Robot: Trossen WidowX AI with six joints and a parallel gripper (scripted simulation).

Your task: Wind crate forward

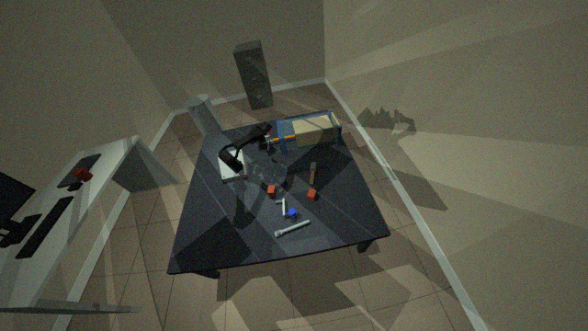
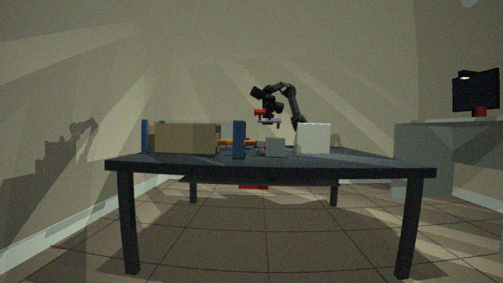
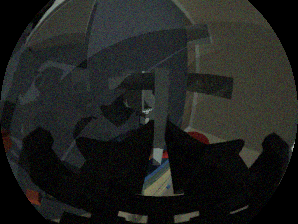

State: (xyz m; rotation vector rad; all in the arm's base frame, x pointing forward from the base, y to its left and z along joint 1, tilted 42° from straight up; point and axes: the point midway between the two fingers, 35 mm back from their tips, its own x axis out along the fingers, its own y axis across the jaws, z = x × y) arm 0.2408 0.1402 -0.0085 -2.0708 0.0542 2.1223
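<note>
The tan crate sits flat inside the clear-panelled cubby. A gap separates its front from the blue frame post at the mouth. An orange strap runs from the crate to the grey winch. My gripper is shut on the winch handle, a grey bar with a red knob. The handle is in the air, its key pointing down above the winch in the exterior view. The round hole is not clearly visible.
A white box stands beside the winch, near the arm's base. Elsewhere on the bench lie a hammer-like tool, two red blocks, a white bent tool, a blue item and a long wrench.
</note>
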